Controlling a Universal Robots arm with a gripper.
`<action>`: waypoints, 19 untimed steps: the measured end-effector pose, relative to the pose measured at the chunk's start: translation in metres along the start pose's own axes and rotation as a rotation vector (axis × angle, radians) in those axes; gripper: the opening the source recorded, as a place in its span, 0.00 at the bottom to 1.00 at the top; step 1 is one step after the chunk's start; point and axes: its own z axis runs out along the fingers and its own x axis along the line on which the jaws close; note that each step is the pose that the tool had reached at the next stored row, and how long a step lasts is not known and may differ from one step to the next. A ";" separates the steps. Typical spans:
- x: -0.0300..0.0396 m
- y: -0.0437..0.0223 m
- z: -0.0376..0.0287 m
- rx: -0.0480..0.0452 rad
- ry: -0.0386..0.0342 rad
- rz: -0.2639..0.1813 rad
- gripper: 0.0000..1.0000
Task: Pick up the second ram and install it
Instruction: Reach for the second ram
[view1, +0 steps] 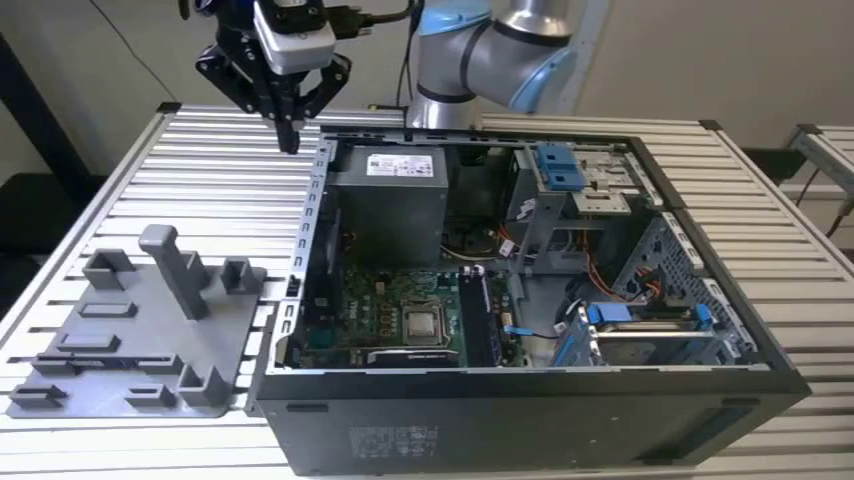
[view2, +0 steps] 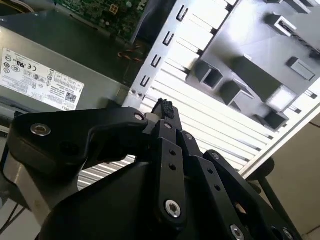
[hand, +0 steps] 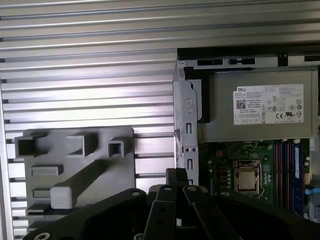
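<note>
Exterior view: the arm comes in from 12 o'clock. The gripper hangs tips-down, high over the slatted table. It sits at about 10 o'clock from the middle of the open computer case, just outside the case's far corner on the exterior view's left. Its fingers are pressed together, tip to tip. A grey tray lies at 9 o'clock of the case, well apart from the gripper, with an upright post rising from it. A long thin dark strip in the tray's nearest slot looks like the second ram, on edge with its long axis running 9 to 3 o'clock; cannot confirm. Inside the case are the power supply and the motherboard. Second wrist view: the gripper tips meet above the table slats beside the case wall, between the tray and the power supply. First wrist view: the gripper is closed, close by the case wall. The tray is on one side, the power supply and processor on the other. The probable second ram shows as a dark strip in a tray slot.
</note>
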 end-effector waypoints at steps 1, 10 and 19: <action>0.0024 -0.0001 0.0000 0.0001 0.0000 0.000 0.11; 0.0228 -0.0015 0.0003 0.0001 0.0001 -0.003 0.11; 0.0451 -0.0029 0.0006 0.0002 0.0003 -0.006 0.11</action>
